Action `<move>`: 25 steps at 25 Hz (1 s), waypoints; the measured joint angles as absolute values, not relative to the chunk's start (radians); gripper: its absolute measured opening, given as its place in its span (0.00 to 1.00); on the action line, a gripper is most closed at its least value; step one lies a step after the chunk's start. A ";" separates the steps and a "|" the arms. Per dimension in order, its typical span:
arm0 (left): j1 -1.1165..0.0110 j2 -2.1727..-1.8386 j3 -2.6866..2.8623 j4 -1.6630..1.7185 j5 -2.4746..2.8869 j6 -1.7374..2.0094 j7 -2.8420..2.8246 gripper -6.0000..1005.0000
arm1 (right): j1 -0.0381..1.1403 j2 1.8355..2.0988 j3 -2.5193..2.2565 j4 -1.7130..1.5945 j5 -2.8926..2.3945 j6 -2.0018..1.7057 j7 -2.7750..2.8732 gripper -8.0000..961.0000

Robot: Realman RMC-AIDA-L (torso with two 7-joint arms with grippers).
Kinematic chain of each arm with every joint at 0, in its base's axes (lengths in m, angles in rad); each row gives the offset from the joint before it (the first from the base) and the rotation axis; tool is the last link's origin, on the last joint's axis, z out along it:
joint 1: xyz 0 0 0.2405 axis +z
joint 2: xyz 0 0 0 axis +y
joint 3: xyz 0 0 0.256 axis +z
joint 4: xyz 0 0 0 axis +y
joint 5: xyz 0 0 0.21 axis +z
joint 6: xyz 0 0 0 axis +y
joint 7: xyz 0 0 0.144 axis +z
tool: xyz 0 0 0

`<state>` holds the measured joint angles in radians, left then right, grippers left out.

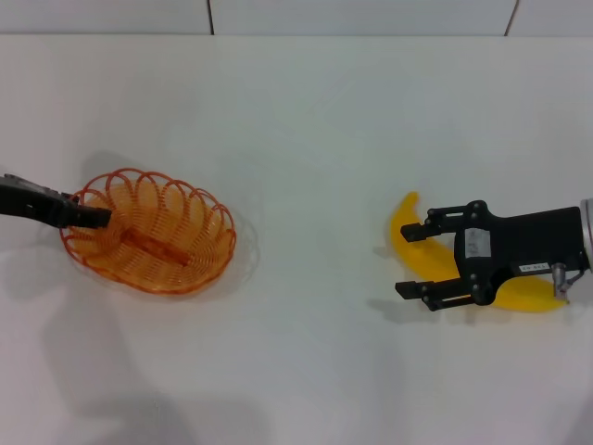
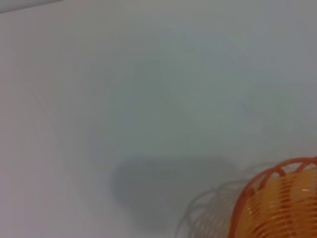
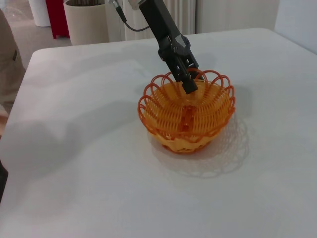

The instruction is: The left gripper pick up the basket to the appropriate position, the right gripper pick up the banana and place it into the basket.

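Lying lengthwise along the table's right side beneath the open, empty-jawed right gripper (image 1: pixel 414 262), the banana (image 1: pixel 405 225) stays outside the basket (image 1: pixel 190 243), whose rim the left gripper (image 1: pixel 100 217) reaches with jaws open.

My left gripper (image 1: pixel 97 218) reaches in from my left, fingers wide apart. My right gripper (image 1: pixel 414 261) hangs low, fingers spread wide.
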<state>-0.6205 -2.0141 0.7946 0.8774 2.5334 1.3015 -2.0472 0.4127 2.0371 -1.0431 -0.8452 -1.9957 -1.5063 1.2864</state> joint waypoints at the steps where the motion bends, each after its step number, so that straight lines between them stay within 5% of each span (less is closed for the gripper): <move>1: -0.620 -2.014 0.795 0.877 2.534 1.301 -2.047 0.76 | 0.413 2.037 -1.043 -0.845 -1.996 -1.506 1.287 0.80; 8: -0.620 -2.014 0.795 0.877 2.534 1.301 -2.047 0.48 | 0.413 2.037 -1.043 -0.838 -1.996 -1.506 1.287 0.80; 25: -0.623 -2.008 0.795 0.883 2.526 1.305 -2.046 0.16 | 0.413 2.037 -1.043 -0.831 -1.996 -1.480 1.287 0.80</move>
